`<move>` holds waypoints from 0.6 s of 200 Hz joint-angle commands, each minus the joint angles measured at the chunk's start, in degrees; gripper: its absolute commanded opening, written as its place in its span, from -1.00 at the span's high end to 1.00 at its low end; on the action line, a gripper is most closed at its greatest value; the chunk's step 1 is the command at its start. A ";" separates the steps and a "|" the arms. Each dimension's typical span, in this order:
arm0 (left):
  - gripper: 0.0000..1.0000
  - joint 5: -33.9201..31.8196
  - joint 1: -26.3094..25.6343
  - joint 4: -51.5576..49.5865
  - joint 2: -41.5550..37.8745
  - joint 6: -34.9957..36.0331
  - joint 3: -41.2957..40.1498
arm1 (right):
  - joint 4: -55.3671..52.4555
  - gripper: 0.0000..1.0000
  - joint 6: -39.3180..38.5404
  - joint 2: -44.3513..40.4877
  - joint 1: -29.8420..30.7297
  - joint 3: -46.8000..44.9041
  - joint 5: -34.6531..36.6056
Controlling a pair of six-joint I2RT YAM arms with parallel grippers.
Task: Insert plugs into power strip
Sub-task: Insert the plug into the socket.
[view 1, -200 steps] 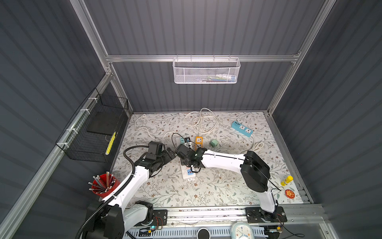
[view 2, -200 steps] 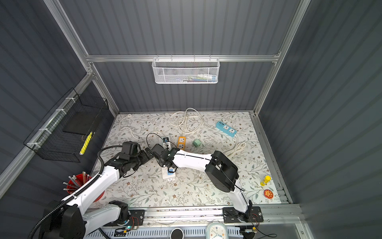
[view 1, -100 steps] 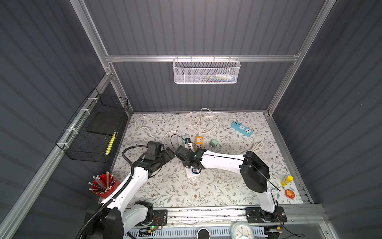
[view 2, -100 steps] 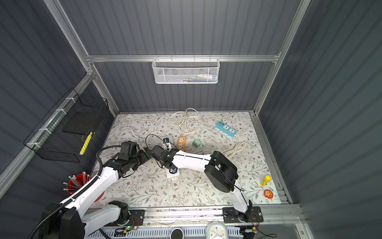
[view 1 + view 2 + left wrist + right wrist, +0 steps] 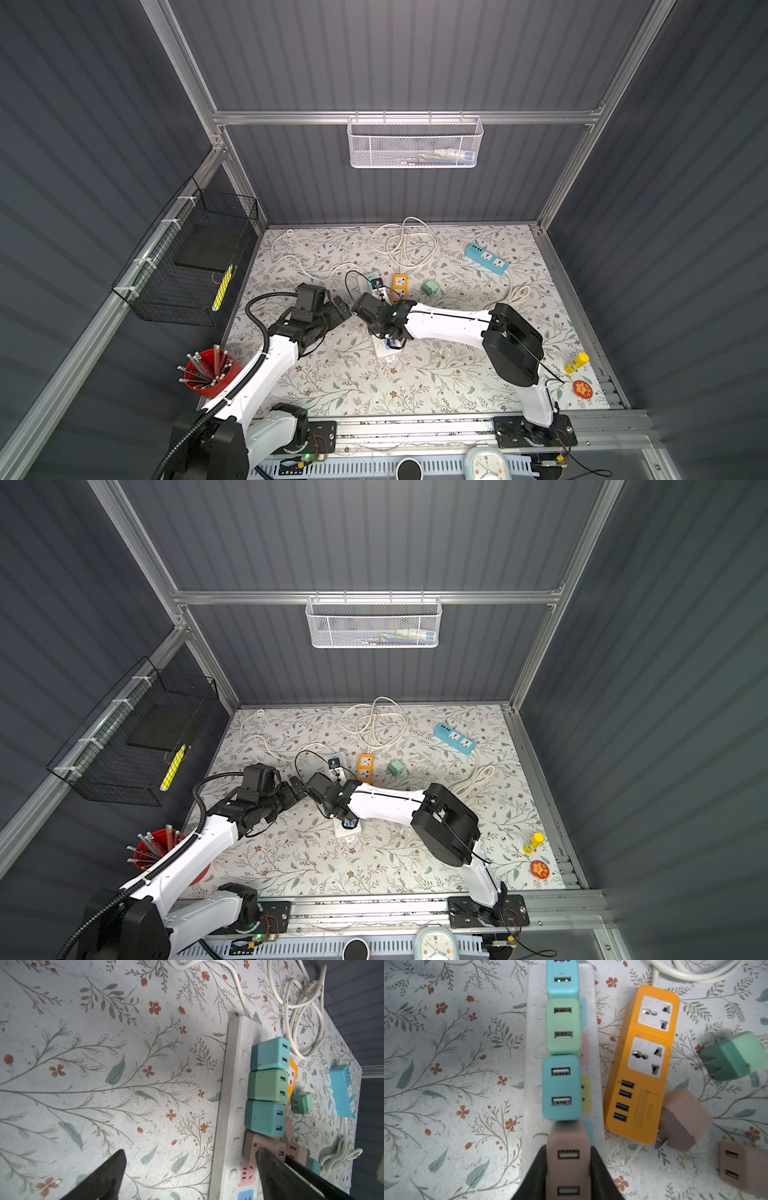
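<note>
Right arm (image 5: pixel 444 326) stretches leftward across frame centre in both top views. Right gripper (image 5: pixel 568 1156) clamped on pink plug (image 5: pixel 568 1138) at white power strip (image 5: pixel 529 1076), beside three seated plugs (image 5: pixel 561 1028). Left gripper (image 5: pixel 188 1157) splayed, empty, alongside the strip. Orange strip (image 5: pixel 633 1132) label unreadable.
</note>
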 commanded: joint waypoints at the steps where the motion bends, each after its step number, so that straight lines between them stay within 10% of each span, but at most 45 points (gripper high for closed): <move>1: -1.00 -1.12 0.41 -1.37 -1.37 1.42 0.37 | -5.00 0.70 2.41 2.93 -0.44 -5.73 -2.61; 61: -1.00 -1.41 0.41 -1.47 -2.07 1.49 -0.54 | -8.34 0.61 2.29 6.07 0.09 -3.08 -2.60; 120: -1.00 0.14 0.41 -0.93 -2.91 1.86 -0.61 | -7.24 0.08 -0.04 0.95 0.19 -1.02 -4.44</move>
